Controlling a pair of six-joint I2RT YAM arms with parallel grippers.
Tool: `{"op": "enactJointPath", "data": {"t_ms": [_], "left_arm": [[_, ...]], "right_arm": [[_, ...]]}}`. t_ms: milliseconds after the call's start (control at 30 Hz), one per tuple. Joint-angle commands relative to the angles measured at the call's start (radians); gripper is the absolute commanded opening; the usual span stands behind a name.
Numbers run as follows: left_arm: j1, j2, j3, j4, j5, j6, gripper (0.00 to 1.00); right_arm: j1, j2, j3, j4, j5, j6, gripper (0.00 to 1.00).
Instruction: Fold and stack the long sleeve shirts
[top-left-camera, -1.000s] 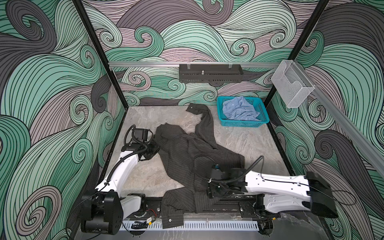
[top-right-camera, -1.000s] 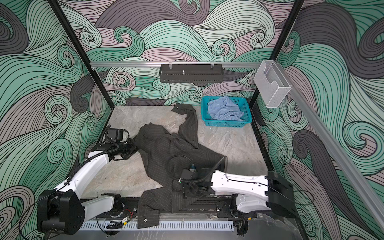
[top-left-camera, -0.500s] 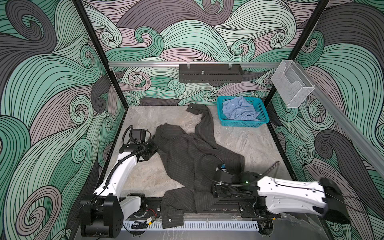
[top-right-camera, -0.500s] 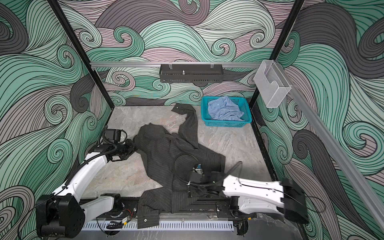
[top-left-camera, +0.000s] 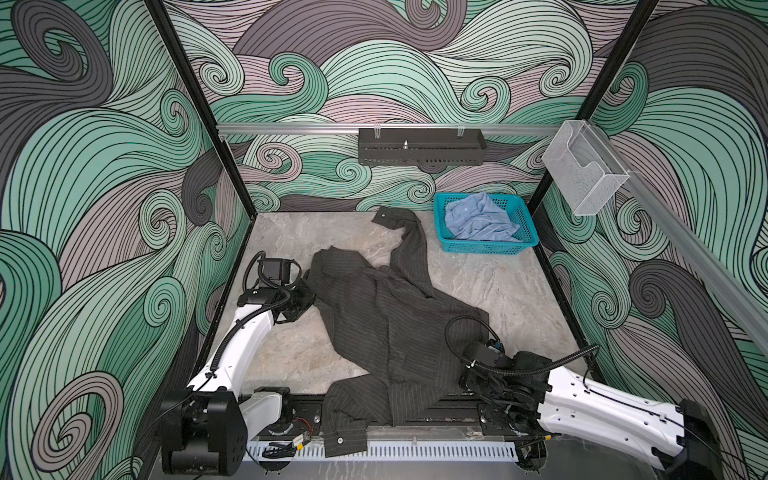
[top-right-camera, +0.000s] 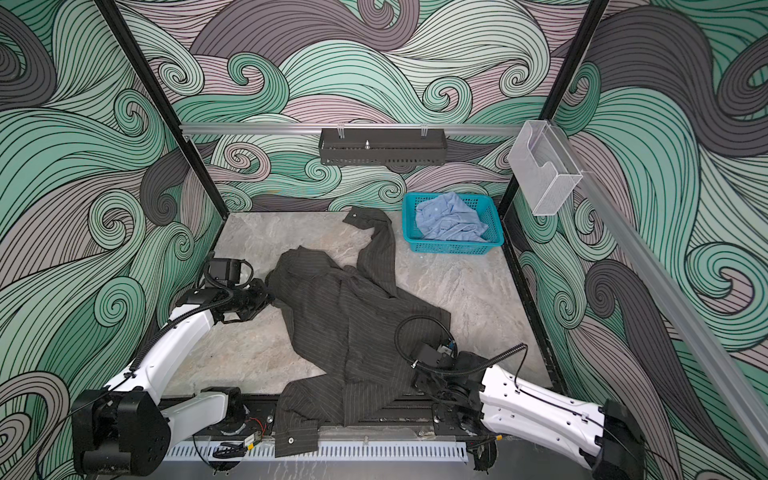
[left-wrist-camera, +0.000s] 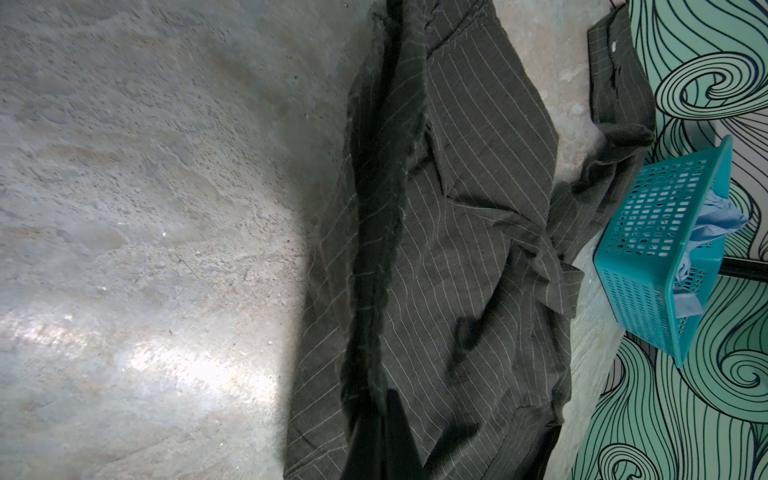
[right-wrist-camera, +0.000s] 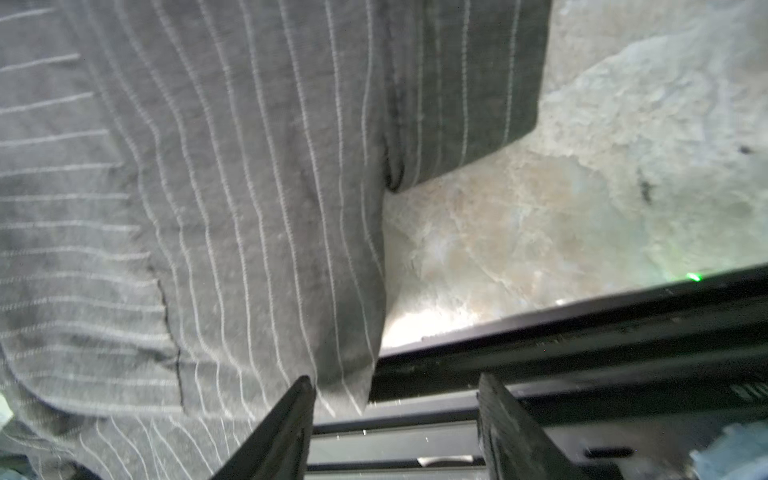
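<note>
Pinstripe shirt (top-left-camera: 374, 316) lay crumpled on table (top-left-camera: 498, 286); light blue shirt (top-left-camera: 478, 220) sat in basket (top-left-camera: 486, 247). Left gripper (top-left-camera: 307, 293) clamped pinstripe shirt's left edge. Right gripper (right-wrist-camera: 395, 378), jaws apart, sat at hem corner: best push deeper before pinching, then pull taut.

**Fixtures of the work cell**

A grey marbled tabletop (top-left-camera: 503, 291) forms the floor, enclosed by walls papered in green, mauve and grey swirls (top-left-camera: 104, 166). At far right stands a teal mesh basket (top-left-camera: 486, 248), close to the back wall. An aluminium rail (top-left-camera: 291, 129) crosses the far wall and carries a black perforated tray (top-left-camera: 419, 151). A white mesh holder (top-left-camera: 582, 174) hangs on the right. A white slotted strip (top-left-camera: 436, 451) runs along the near edge.
</note>
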Motion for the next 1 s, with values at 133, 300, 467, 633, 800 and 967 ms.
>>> {"op": "enactJointPath", "data": {"t_ms": [133,300,467,633,800,967], "left_arm": [[0.016,-0.018,0.037,-0.051,0.001,0.030,0.00],[0.050,-0.054,0.061,-0.095,0.001,0.059,0.00],[0.159,-0.126,0.041,-0.085,-0.003,0.088,0.00],[0.224,-0.092,0.066,-0.085,0.018,0.085,0.00],[0.279,-0.056,0.108,-0.090,0.024,0.083,0.00],[0.308,-0.007,0.155,-0.068,0.077,0.074,0.00]], "right_arm": [[-0.055,0.124,-0.042,0.323,-0.138,-0.031,0.34],[-0.111,0.132,0.074,0.281,-0.174,-0.123,0.03],[-0.379,0.047,0.217,0.100,-0.259,-0.301,0.00],[-0.634,0.157,0.330,0.038,-0.387,-0.509,0.00],[-0.782,0.278,0.407,0.035,-0.444,-0.639,0.00],[-0.846,0.377,0.514,0.038,-0.454,-0.710,0.00]]}}
